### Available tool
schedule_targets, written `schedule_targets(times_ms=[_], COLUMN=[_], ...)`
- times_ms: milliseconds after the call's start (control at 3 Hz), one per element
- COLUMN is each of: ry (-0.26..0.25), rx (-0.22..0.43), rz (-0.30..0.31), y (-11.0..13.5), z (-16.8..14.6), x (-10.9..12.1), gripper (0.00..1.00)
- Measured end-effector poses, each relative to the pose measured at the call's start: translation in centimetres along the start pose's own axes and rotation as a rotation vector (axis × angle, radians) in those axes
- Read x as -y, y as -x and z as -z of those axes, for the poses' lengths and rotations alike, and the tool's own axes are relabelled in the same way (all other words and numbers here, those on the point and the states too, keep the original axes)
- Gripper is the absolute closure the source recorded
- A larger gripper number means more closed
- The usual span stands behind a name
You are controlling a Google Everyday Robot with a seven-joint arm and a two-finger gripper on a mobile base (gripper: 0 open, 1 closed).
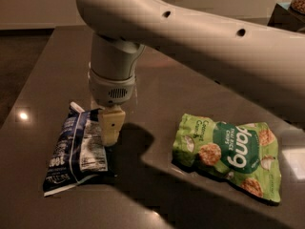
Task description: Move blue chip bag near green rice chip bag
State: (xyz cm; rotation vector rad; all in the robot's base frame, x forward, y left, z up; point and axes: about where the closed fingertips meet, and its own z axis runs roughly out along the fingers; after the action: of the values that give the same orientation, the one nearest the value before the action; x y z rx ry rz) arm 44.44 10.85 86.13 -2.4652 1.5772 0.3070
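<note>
The blue chip bag [76,149] lies flat on the dark table [157,99] at the left, label panel up. The green rice chip bag [228,154] lies flat at the right, a wide gap between the two. My gripper [111,130] hangs slightly tilted from the white arm [200,37], its cream finger [112,125] at the blue bag's upper right edge. I see only one finger face-on.
A dark box [288,15] stands at the far right back corner of the table. The table's left edge runs close to the blue bag. The arm's shadow falls between the two bags.
</note>
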Motion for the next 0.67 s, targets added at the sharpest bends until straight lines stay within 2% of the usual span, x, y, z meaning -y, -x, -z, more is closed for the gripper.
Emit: schedule_targets(times_ms=[667], ry=[-0.013], rx=[-0.020], rz=[-0.003], y=[-0.5], z=[2.1], x=[-0.3], gripper=[0.85])
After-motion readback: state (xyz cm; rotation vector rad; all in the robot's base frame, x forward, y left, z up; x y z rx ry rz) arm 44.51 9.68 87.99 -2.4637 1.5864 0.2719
